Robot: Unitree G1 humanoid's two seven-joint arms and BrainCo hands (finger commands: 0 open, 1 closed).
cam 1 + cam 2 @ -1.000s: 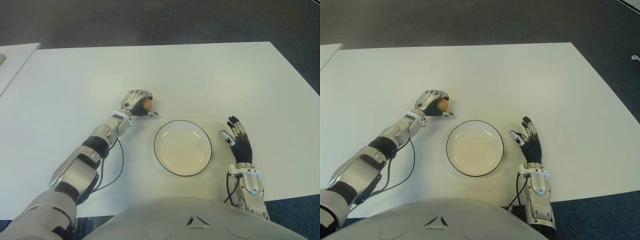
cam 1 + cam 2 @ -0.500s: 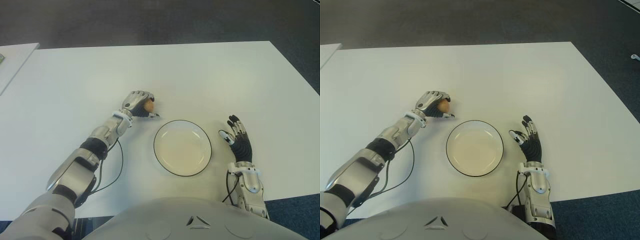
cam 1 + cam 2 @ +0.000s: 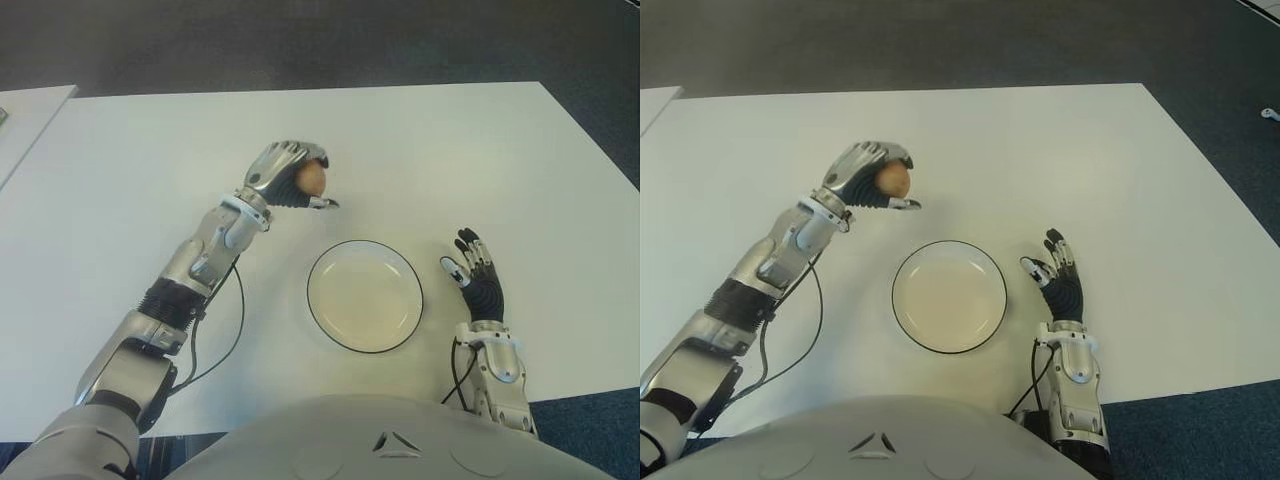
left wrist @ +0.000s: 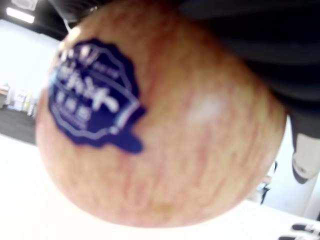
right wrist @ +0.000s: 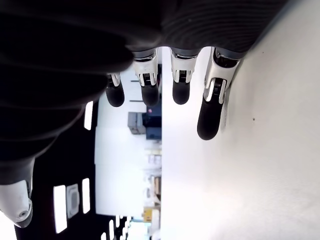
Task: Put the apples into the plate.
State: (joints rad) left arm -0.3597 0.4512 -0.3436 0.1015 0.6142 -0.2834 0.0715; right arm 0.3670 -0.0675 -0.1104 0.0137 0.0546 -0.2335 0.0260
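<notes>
Starting at our left, our silver-and-black left hand (image 3: 287,175) has its fingers wrapped around the small, round, reddish-tan apple (image 3: 311,179), which sits above the white tabletop (image 3: 130,180), beyond and to the left of the plate. We judge the closed grip is there to carry the fruit over the rim without dropping it. Up close in the left wrist view, the apple (image 4: 165,130) shows a yellow-pink skin with fine red streaks and a dark blue sticker with white lettering (image 4: 92,95).

At the middle lies the round white plate with a thin dark rim (image 3: 331,330), holding nothing yet; we take it as the target, near enough for a short move.

On our right, our dark-fingered right hand (image 3: 475,280) shows just beside the plate, fingers extended and holding nothing, apparently kept clear of the drop.
</notes>
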